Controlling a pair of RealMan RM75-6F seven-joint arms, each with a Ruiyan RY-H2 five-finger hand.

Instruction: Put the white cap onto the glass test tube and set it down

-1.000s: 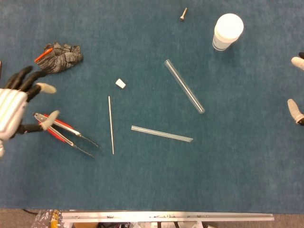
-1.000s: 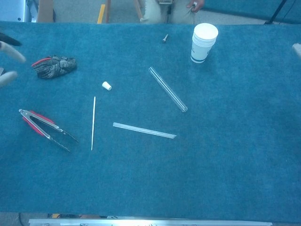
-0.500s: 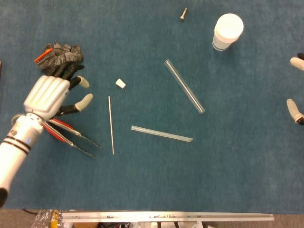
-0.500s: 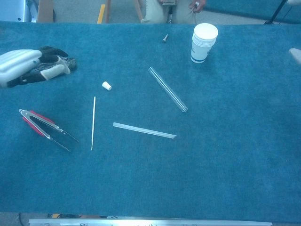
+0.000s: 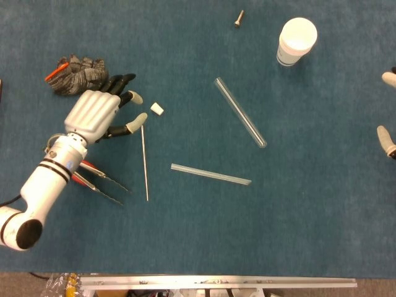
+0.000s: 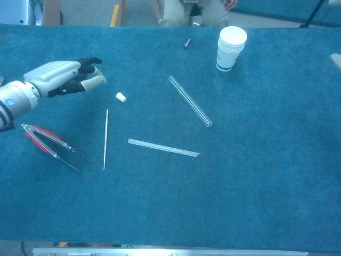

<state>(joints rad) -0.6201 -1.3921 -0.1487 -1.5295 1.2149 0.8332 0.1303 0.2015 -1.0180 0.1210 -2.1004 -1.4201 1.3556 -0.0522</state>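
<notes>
Head view straight down, chest view lower and oblique, both sharing the table

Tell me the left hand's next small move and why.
Probably ease the left hand a little further toward the white cap and lower it to pinch it. The hand holds nothing, its fingertips sit just short of the cap, and the cap lies loose on the cloth, apart from the glass test tube.

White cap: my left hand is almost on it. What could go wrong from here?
The cap is small and lies loose on the cloth, so the left hand's fingers may knock it away instead of pinching it. The thin rod lies just below the fingers and could get dragged along. The tube may roll during capping.
</notes>
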